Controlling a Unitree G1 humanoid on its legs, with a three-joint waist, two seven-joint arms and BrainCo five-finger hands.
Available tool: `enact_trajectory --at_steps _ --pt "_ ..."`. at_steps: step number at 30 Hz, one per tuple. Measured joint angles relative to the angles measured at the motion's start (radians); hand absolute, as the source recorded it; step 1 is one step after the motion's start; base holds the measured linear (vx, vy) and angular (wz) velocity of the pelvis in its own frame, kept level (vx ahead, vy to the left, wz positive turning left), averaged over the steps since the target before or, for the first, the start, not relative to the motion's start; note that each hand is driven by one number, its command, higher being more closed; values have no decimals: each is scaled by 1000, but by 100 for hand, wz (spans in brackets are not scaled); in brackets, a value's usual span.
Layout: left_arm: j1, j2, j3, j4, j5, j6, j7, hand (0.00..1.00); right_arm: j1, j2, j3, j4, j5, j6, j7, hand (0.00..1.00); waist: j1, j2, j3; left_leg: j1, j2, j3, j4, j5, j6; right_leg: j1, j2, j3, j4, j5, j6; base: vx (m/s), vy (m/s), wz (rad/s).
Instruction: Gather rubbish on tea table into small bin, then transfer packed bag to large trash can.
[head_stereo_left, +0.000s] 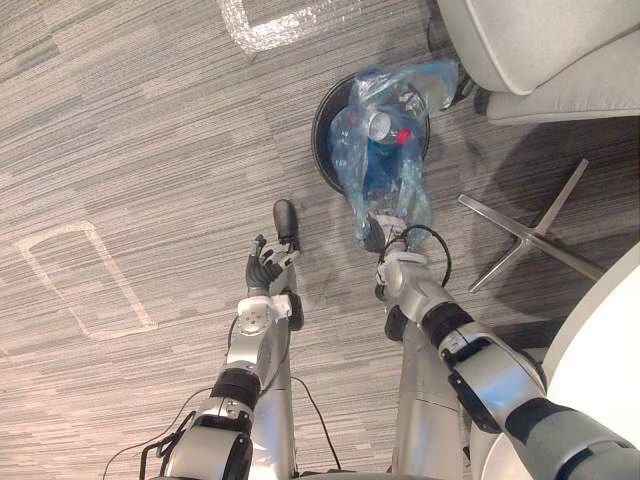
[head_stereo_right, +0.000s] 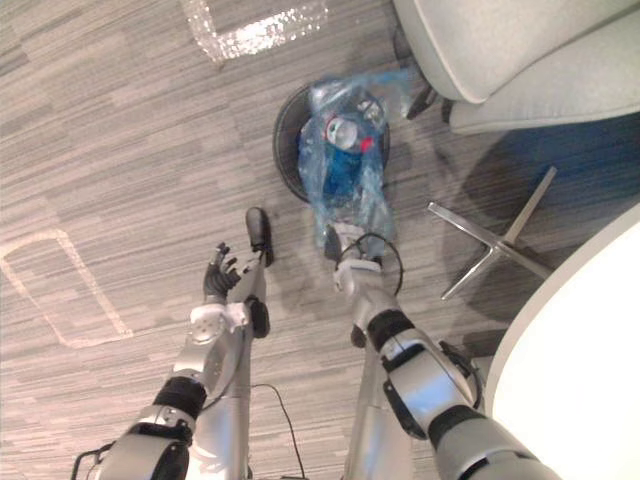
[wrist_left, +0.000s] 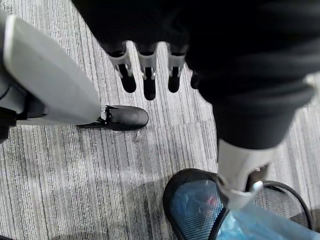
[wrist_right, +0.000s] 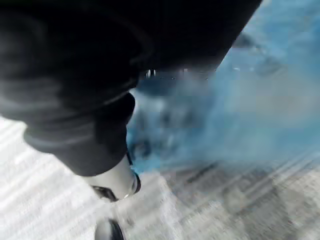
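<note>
Taking hold of the blue bag (head_stereo_left: 385, 150) in the small bin (head_stereo_left: 322, 135), seemingly, ready for the trip to the large can. Lies stretched from the bin's black rim on the far side toward the near side, spreading loose and wide. Meets the right hand (head_stereo_left: 375, 235) at that near end, touching it, with the bulk of the load beyond on the far side. Cannot tell from the eye views or the right wrist view whether that hand is clasped on the bag or merely against it. Judging by the loose shape, probably not yet pulled taut from that end. Shows a silver can (head_stereo_left: 380, 125) and other rubbish through the thin film, hence the sag across the rim. Leaves the left hand (head_stereo_left: 262, 270) idle to the left, well apart from the bag: released, grasping nothing, dark-tipped fingers (wrist_left: 149, 75) nearly straight above bare carpet (head_stereo_left: 120, 150), likely spare until a second grip is wanted. Noting a grey chair (head_stereo_left: 540, 50) just right of the bin and a silver star base (head_stereo_left: 530, 235) nearer. Both likely narrow the room for swinging the bag clear on that side.
</note>
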Motion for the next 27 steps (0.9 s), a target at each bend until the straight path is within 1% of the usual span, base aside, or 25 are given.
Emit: enact_trajectory --at_steps 3,6,8,9,11,13,16,18,20,22,24,26,27 --pt "5 -3 0 -1 0 1 0 0 25 0 -19 -69 25 -4 -11 100 0 -1 0 18 0 1 0 0 0 18 0 1 0 0 0 -16 -35 0" --pt "35 -10 9 -22 1 5 -1 0 84 1 -39 -193 64 -12 -20 100 -2 -9 -1 50 2 5 0 -1 0 47 1 4 -3 0 0 -8 -22 -1" --pt "50 -10 9 -28 3 8 -1 0 117 3 -47 -257 81 -20 -21 100 -6 -12 -2 62 3 5 1 -1 0 61 3 4 -8 0 0 0 0 0" --pt "68 -10 10 -41 4 10 -2 0 150 12 -60 -328 107 -24 -23 100 -14 -19 -3 73 5 6 5 -2 -1 74 5 5 -8 0 0 -11 -25 -3" --pt "81 -7 9 -41 7 20 -3 0 187 29 -77 -397 142 -35 -34 100 -21 -25 -2 97 7 5 7 -4 -3 99 8 6 -14 1 0 -11 -28 -4" --pt "103 -8 8 -49 22 29 -4 0 246 48 -93 -507 195 -44 -41 100 -21 -36 -5 134 18 6 26 -18 -4 146 18 9 -18 1 -1 -13 -34 -10" --pt "138 -6 6 -66 28 40 -7 0 303 61 -97 -629 269 -57 -40 100 -21 -40 -6 187 36 14 67 -53 -6 210 33 17 -28 1 -2 -16 -33 -18" --pt "151 -4 1 -69 31 47 -19 0 338 64 -96 -697 298 -73 -38 100 -22 -43 -8 223 39 19 69 -62 -8 245 36 23 -35 1 -2 -10 -27 -12" --pt "168 2 -5 -69 41 51 -23 0 381 75 -95 -761 334 -86 -29 100 -24 -43 -8 278 44 21 64 -68 -10 307 43 22 -60 1 -1 -2 -32 -7" --pt "184 3 -5 -68 42 56 -24 0 430 82 -86 -799 360 -87 -11 100 -23 -54 -15 325 50 24 62 -78 -14 362 51 22 -85 4 0 22 -33 -7" --pt "196 11 -4 -55 42 69 -25 0 471 82 -69 -829 379 -88 6 100 -24 -70 -25 378 53 26 56 -86 -17 422 56 20 -112 4 1 55 -37 -3" --pt "215 14 -4 -29 49 75 -26 0 514 88 -60 -863 410 -89 35 100 -24 -86 -37 449 57 26 51 -98 -22 514 64 18 -158 10 6 92 -25 -2" --pt "222 14 -4 -17 53 76 -26 0 526 91 -55 -872 415 -95 42 100 -24 -94 -44 472 56 28 45 -102 -25 537 65 19 -173 12 7 132 -11 -2"
